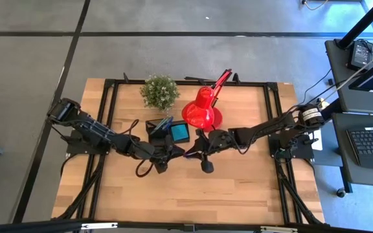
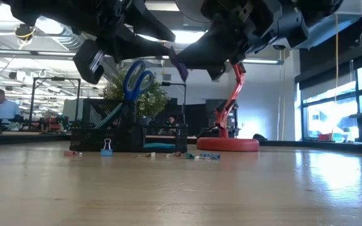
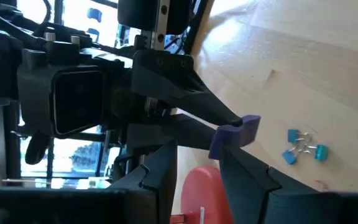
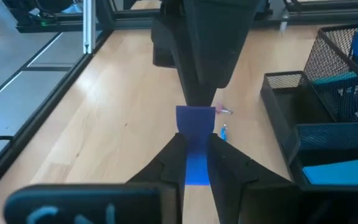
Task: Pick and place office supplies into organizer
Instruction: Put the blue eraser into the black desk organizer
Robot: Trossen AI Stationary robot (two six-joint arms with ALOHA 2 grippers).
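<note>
Left wrist view: both grippers meet on the purple piece, the right gripper clenched on it, the left gripper around its other end, midair just beside the organizer. Release mistimed in this handover, I judge, drops it onto the table.

The table is pale wood with a smooth, lightly sheened grain. The organizer is black wire mesh, matt. The red lamp has a glossy shade and base. The purple piece looks like smooth matt plastic, as do the dark fingers around it. The small clips have blue bodies and shiny metal loops. The scissors have glossy blue plastic handles.
</note>
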